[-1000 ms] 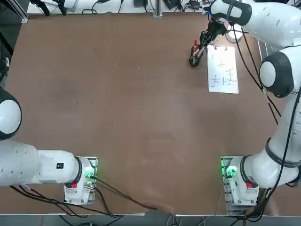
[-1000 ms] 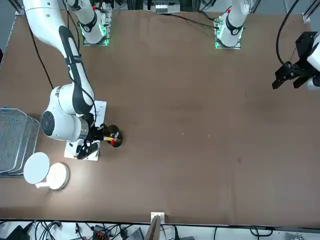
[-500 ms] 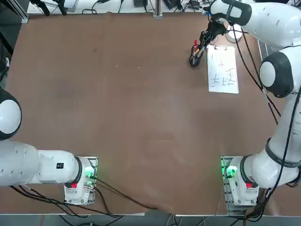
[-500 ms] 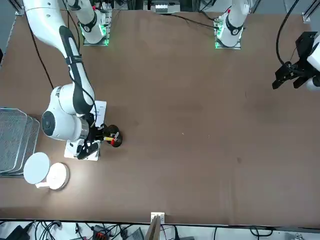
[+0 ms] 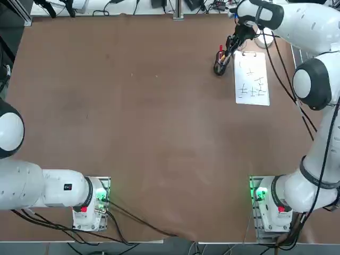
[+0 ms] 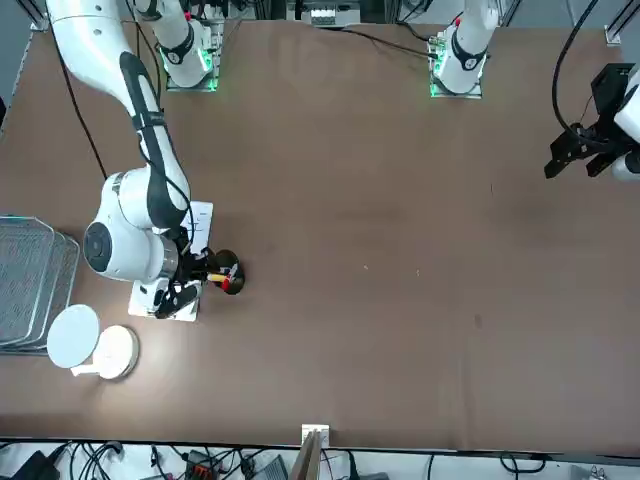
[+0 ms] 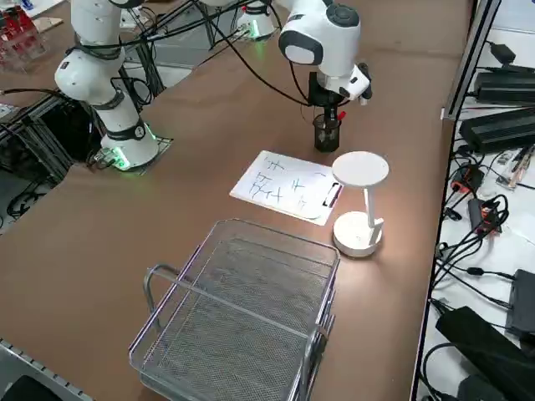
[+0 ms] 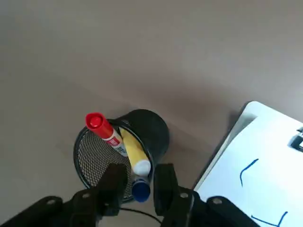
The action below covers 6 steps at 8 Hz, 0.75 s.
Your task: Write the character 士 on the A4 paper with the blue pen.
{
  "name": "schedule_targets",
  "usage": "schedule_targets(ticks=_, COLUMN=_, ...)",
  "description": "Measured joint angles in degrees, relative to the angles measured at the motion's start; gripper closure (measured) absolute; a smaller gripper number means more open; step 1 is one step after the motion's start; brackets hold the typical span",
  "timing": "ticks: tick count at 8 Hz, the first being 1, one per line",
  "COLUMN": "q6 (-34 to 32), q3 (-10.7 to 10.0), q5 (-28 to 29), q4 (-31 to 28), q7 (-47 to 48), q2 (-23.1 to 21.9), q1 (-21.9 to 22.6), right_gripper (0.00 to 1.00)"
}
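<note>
Slim blue stick pen [image 8: 140, 188]: only its blue cap end shows, upright in a black mesh cup w/ other pens, cap sitting between two dark gripper fingers. Contact w/ them can't be told. Rest of the barrel hidden inside the cup.

White rectangular A4 sheet [image 5: 252, 77]: flat on brown tabletop, just beside the cup, not touching it. Small clip on short far edge [image 5: 248, 53]. Several small dark cross-like handwritten chars, mostly in the half away from the clip; clip-side half mostly blank, one char near there. Long edges run roughly toward the robot base in top view.
</note>
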Motion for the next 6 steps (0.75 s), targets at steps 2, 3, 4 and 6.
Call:
schedule_targets(ticks=2, q6=0.0, q3=0.0, q5=0.0, q4=0.0, q7=0.0, q2=0.02, q1=0.0, right_gripper=0.62)
schedule_targets(ticks=3, q6=0.0, q3=0.0, q5=0.0, q4=0.0, q7=0.0, q2=0.02, q1=0.0, right_gripper=0.64)
schedule_targets(ticks=4, q6=0.0, q3=0.0, q5=0.0, q4=0.0, q7=0.01, q2=0.02, q1=0.0, right_gripper=0.65)
schedule_targets(ticks=6, q6=-0.04, q3=0.0, q5=0.0, q4=0.0, q7=0.02, q2=0.02, q1=0.0, right_gripper=0.65)
